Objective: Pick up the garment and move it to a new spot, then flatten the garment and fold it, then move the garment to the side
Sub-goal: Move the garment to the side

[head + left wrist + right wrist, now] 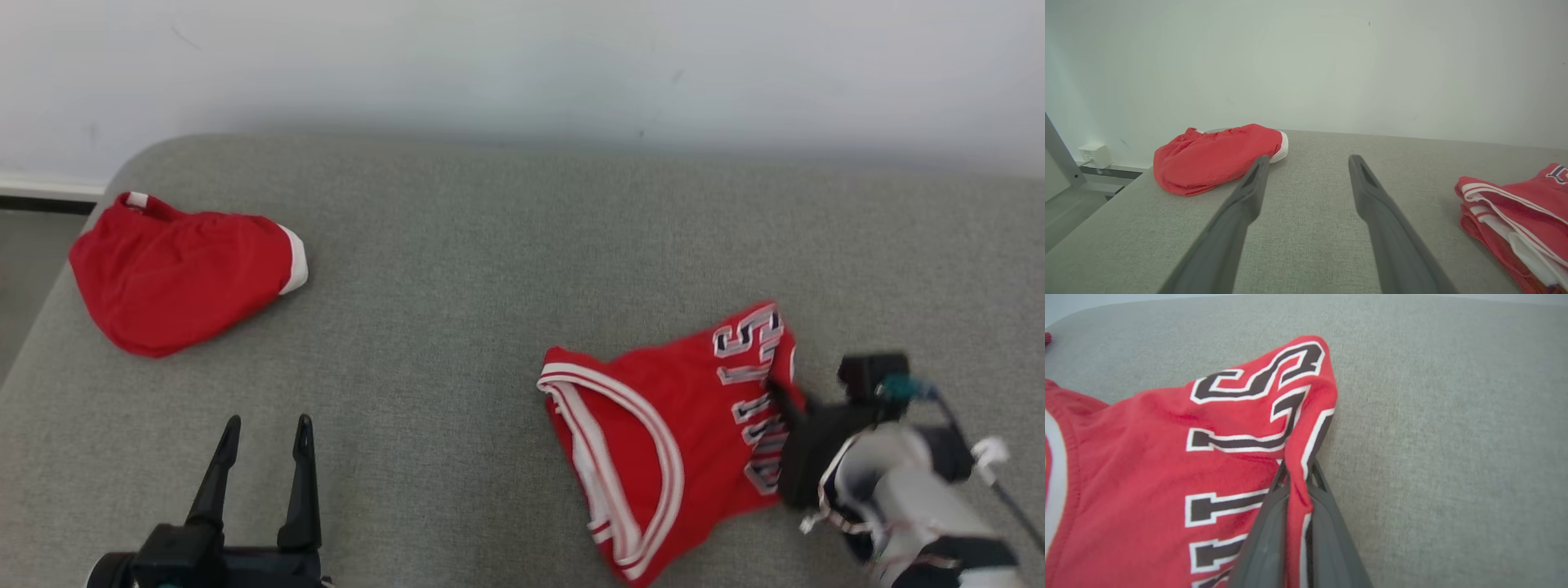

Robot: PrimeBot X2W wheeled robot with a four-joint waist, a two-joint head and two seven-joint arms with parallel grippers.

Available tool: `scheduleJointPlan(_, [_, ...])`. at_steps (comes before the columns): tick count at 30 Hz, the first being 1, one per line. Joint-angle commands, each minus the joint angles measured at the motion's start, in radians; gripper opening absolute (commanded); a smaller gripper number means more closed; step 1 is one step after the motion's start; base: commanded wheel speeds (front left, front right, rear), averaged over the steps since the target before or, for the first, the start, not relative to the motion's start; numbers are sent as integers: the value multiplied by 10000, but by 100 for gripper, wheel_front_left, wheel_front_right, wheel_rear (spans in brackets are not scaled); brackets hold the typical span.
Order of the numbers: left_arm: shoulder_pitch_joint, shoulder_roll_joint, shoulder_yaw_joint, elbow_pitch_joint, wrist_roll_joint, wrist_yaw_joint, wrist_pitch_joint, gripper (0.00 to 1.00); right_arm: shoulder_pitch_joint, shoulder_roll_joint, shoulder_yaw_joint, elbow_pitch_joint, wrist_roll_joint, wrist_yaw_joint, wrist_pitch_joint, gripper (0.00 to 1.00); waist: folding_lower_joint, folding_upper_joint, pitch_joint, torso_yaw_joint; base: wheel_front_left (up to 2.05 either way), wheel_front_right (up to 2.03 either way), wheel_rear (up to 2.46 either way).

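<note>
The garment [669, 425] is a red jersey with white trim and dark lettering, lying folded in layers on the right of the grey padded surface [457, 286]. My right gripper [780, 394] is shut on a fold at the garment's right edge. In the right wrist view the red cloth [1147, 465] is pinched between the two dark fingers of that gripper [1296, 475] and pulled up into a ridge. My left gripper [269, 423] stands open at the lower left with nothing in it. In the left wrist view the left gripper [1309, 159] points across bare surface, with the garment [1515, 216] off to its right.
A second red piece of clothing with a white band [175, 278] lies bunched at the far left, near the surface's rounded corner; it sits ahead-left of the left fingers [1216, 157]. A pale wall [522, 65] runs behind. Floor [24, 269] lies beyond the left edge.
</note>
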Motion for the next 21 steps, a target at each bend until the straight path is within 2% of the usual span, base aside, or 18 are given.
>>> scheduleJointPlan(1, [-135, -27, -1, -34, -124, 9, -27, 100, -241, -166, 4, -72, 69, -32, 21, 0, 0, -1, 430, -134, 0, 0, 0])
scheduleJointPlan(11, [-1354, -39, -313, -373, -144, 3, -27, 100, -2803, -2560, 277, -740, 548, -30, 689, 0, 0, -1, 2700, -699, 0, 0, 0])
scheduleJointPlan(17, [-1914, -26, -220, -767, 115, 0, -27, 100, -3785, -3977, 261, -1023, 811, -30, 850, 0, 0, -1, 3859, -1314, 0, 0, 0])
scheduleJointPlan(21, [-2104, 94, -159, -1127, 331, -3, -29, 100, -4212, -4699, 130, -1215, 1020, -30, 850, 0, 0, -1, 4422, -1775, 0, 0, 0])
